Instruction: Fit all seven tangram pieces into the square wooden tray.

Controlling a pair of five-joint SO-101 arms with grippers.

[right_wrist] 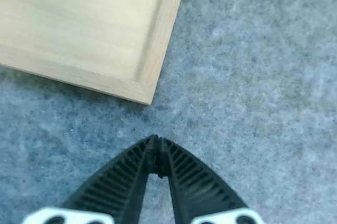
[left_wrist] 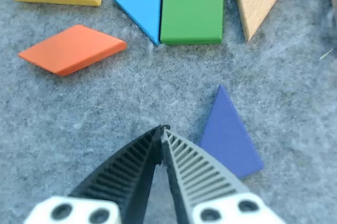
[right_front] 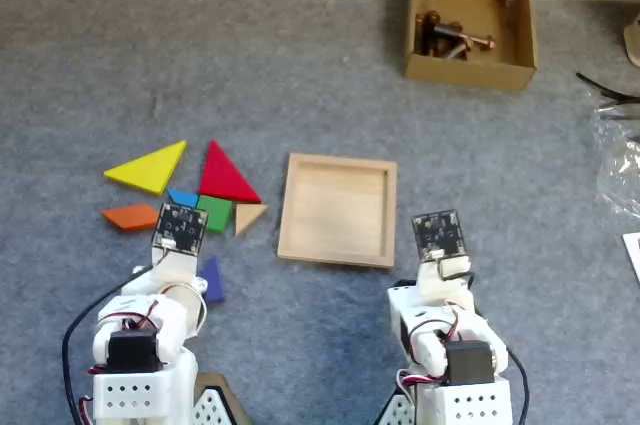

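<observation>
Left gripper (left_wrist: 162, 129): clenched, empty; navy triangle (left_wrist: 227, 137) lies just beside its tip. Right gripper (right_wrist: 157, 140): clenched, empty; tray (right_wrist: 158, 50) corner lies just ahead.

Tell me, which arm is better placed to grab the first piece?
Probably the left: its shut jaws hang beside the dark blue triangle. The right arm's jaws sit by the wooden tray, away from every piece.
</observation>
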